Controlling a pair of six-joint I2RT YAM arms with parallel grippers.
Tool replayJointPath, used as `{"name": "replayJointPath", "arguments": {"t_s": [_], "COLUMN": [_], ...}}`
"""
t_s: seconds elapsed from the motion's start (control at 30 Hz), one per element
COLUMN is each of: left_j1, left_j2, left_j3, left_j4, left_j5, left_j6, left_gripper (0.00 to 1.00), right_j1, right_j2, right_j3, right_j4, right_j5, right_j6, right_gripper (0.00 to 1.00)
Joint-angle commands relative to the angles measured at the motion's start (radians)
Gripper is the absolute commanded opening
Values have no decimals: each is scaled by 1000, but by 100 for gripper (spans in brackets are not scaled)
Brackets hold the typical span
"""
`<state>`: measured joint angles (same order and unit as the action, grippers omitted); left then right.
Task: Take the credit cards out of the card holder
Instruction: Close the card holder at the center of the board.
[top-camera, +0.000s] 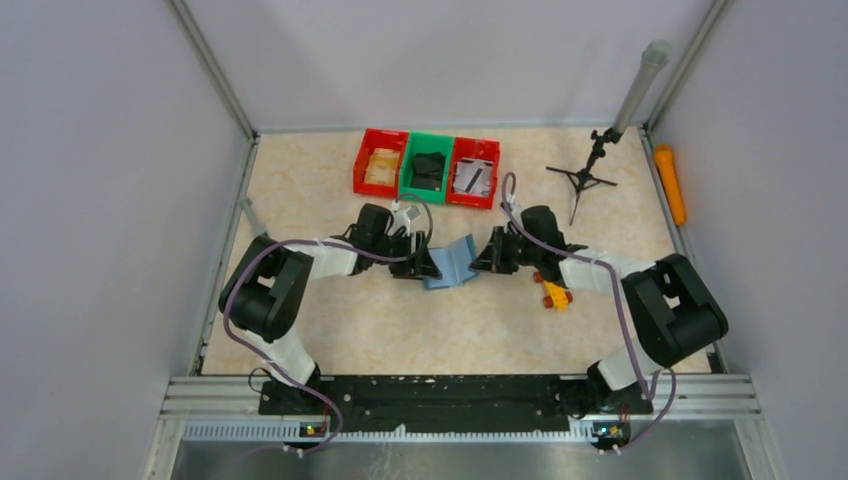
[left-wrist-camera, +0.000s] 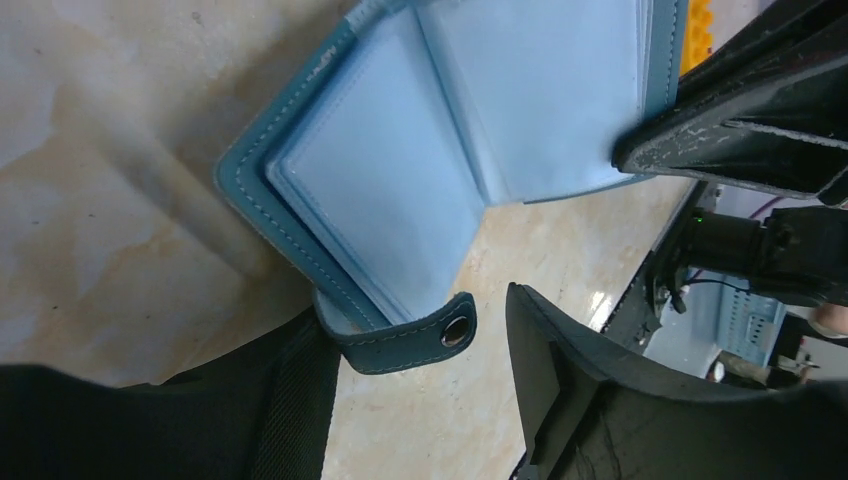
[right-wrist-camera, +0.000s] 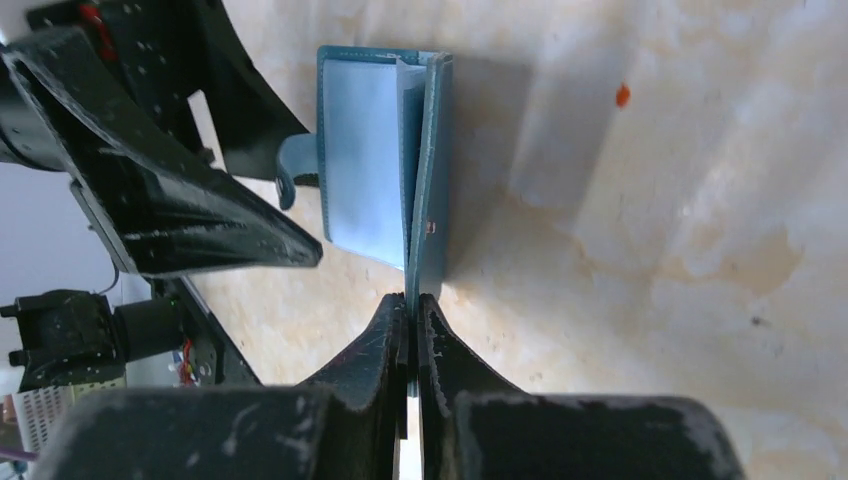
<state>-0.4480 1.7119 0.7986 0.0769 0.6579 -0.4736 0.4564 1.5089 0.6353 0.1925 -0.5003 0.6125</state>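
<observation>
Evidently right gripper (right-wrist-camera: 408, 305) pinches card holder (right-wrist-camera: 365, 160) (teal, spread); left gripper (left-wrist-camera: 415, 315) gapes.

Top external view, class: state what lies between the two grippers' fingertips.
The card holder, spread open in a V, lies between the left gripper and the right gripper. The top external view shows this.

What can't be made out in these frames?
Any cards in the card holder: left wrist view shows only pale sleeves, top cut by the frame edge, one corner behind the right tool; right wrist view is edge-on.
Contents of the green bin and right red bin: top view, too small to identify.
Whether the left tool touches the holder's cover: its own finger hides that edge, left wrist view.
</observation>
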Motion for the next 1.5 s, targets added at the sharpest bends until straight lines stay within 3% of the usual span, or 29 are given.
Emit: {"name": "replayJointPath", "arguments": {"t_s": [0.0,0.17,0.27,0.33,0.47,0.63,0.8,0.93,1.03,1.17,1.47], "left_j1": [22,57,62,62,62,62,56,49,44,39,4], "left_j2": [31,22,23,23,24,27,34,27,24,25,41], "left_j3": [-12,-57,-61,-64,-70,-76,-69,-65,-62,-61,-52], "left_j4": [108,227,245,266,308,324,314,295,282,292,356], "left_j5": [113,160,158,162,172,175,180,166,160,173,248], "left_j6": [-48,-95,-99,-100,-113,-117,-113,-98,-90,-94,-121], "left_gripper": [64,64,58,49,21,8,6,5,5,4,4], "right_j1": [7,7,9,20,59,84,94,96,96,96,96], "right_j2": [37,58,64,63,65,96,171,175,147,145,224], "right_j3": [80,22,-18,-44,-50,-42,-18,-18,-22,-16,12], "right_j4": [41,230,333,404,446,444,463,466,433,396,410], "right_j5": [-31,-76,-119,-138,-160,-156,-188,-188,-147,-120,-150], "right_j6": [-51,-1,22,33,12,-3,18,21,-2,-15,16], "right_gripper": [0,0,0,0,0,0,0,16,21,9,9]}}
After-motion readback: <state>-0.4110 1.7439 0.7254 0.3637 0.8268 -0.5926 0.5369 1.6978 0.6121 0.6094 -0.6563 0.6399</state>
